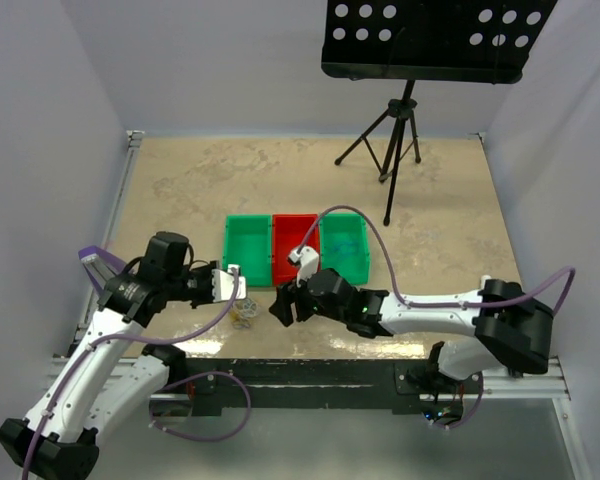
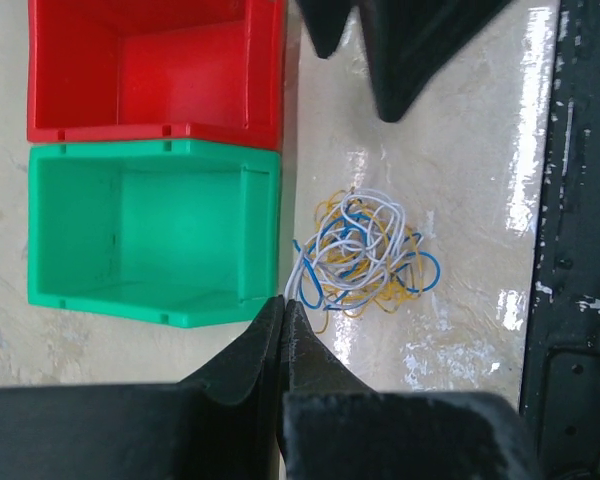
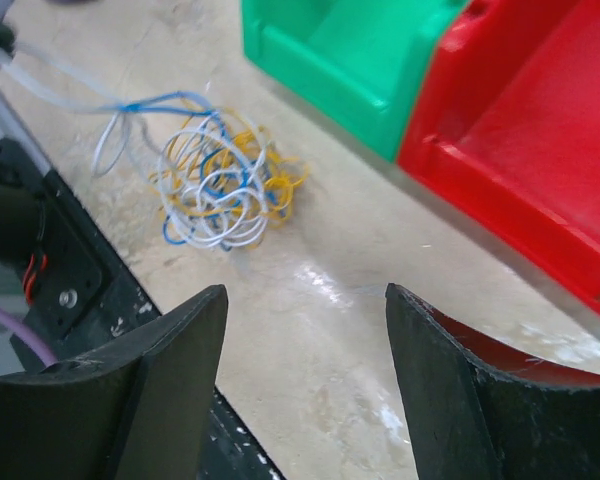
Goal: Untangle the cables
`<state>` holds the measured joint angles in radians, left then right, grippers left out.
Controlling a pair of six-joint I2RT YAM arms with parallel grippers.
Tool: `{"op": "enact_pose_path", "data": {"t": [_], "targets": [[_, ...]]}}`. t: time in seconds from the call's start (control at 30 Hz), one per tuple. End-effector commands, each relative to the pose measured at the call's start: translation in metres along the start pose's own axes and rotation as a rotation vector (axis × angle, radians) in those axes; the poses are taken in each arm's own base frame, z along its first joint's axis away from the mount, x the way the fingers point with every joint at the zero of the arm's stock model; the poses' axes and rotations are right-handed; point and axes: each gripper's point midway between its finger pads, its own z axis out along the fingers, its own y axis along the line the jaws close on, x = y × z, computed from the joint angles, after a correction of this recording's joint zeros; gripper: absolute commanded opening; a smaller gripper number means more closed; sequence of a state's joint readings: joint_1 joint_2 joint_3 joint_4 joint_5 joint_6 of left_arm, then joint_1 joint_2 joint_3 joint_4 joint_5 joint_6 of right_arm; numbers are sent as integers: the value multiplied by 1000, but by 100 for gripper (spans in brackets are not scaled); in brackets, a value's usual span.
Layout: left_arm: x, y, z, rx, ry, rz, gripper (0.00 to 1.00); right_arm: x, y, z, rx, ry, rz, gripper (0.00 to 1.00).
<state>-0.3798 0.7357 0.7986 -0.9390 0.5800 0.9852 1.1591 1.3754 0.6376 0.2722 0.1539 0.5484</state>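
The cables (image 2: 365,255) lie in one loose knot of yellow, blue and white loops on the tan table (image 1: 180,180). The knot sits close to the near edge, just in front of the leftmost green bin (image 1: 248,250) and between the two arms.

The left gripper (image 2: 283,305) has its jaws pressed fully together. Its tip is raised above the edge of the knot, where a few white and blue strands run straight up to it. From the right wrist view those strands stretch taut away from the pile toward it, so it seems to have them pinched, though the contact itself is too fine to make out.

The right gripper (image 3: 305,330) stands wide apart with nothing between its fingers (image 3: 170,370). It hovers over bare table near the knot, apart from it.

A red bin (image 1: 294,245) touches the green one on its right, and a second green bin (image 1: 344,247) follows it. A black music stand (image 1: 400,120) stands at the far side
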Motion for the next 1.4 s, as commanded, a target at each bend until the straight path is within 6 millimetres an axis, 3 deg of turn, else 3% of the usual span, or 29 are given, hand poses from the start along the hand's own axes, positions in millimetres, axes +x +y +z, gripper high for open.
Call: {"op": "enact_pose_path", "data": {"t": [0.0,0.17,0.4,0.5,0.7,0.87,1.1,1.23,1.37], "targets": [[21,15,3,-110,80,-86,0,-16,49,10,-162,-50,-48,69],[52,18,5,-167,211,-190,0,-11,72,11,-180,-63,-79,66],[79,22,11,-225,307,-267,0,11,95,21,-184,-19,-92,62],[106,26,13,-282,421,-330,0,20,102,25,-175,-5,-104,58],[152,14,16,-314,600,-377,0,23,96,33,-103,1,-112,49],[158,12,17,-326,612,-389,0,23,104,41,-112,21,-109,49],[159,7,16,-323,606,-373,0,28,86,62,-23,42,-120,48],[160,7,16,-326,598,-356,0,20,71,61,2,25,-190,49],[161,6,19,-315,593,-345,0,8,73,48,-86,-58,-316,52]]}}
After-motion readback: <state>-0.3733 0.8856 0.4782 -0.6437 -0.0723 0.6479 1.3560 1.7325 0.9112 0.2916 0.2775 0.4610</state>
